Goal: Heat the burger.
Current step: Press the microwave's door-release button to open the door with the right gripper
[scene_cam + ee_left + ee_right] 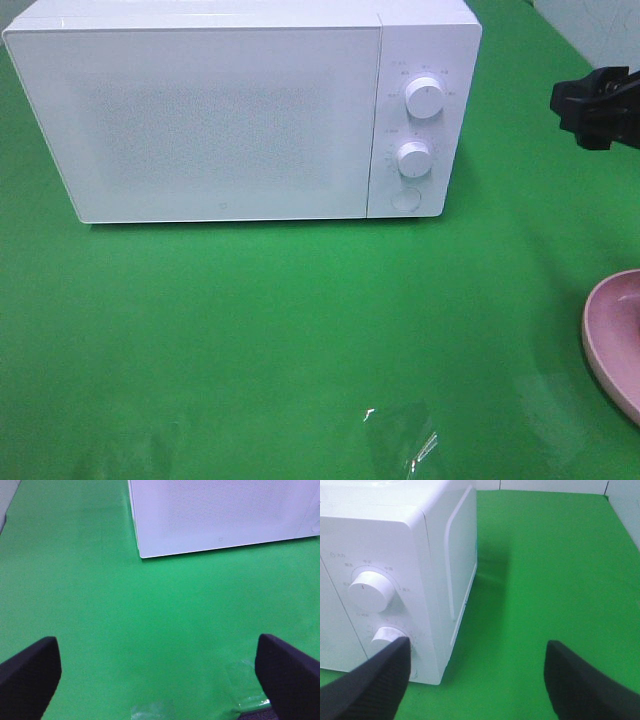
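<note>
From high up, a white microwave (pixel 200 120) is sitting with its door shut on a green cloth (pixel 300 340). The right gripper (pixel 588 105) is hovering off its knob side, and a pink plate (pixel 612 340) is peeking in at the edge. From the left wrist, the left gripper (pixel 159 672) is pointing toward the microwave's front, jaws spread wide, holding nothing. From the right wrist, the right gripper (pixel 480 685) is facing the microwave's corner, jaws wide apart and empty, one jaw overlapping the lower knob (pixel 387 636). Where the burger is, no view is telling.

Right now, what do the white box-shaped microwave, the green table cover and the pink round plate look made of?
White box-shaped microwave: smooth painted metal or plastic, satin sheen; door finely dotted. Green table cover: matte cloth or felt, softly creased. Pink round plate: matte plastic or ceramic, unclear; only its edge shows.
</note>
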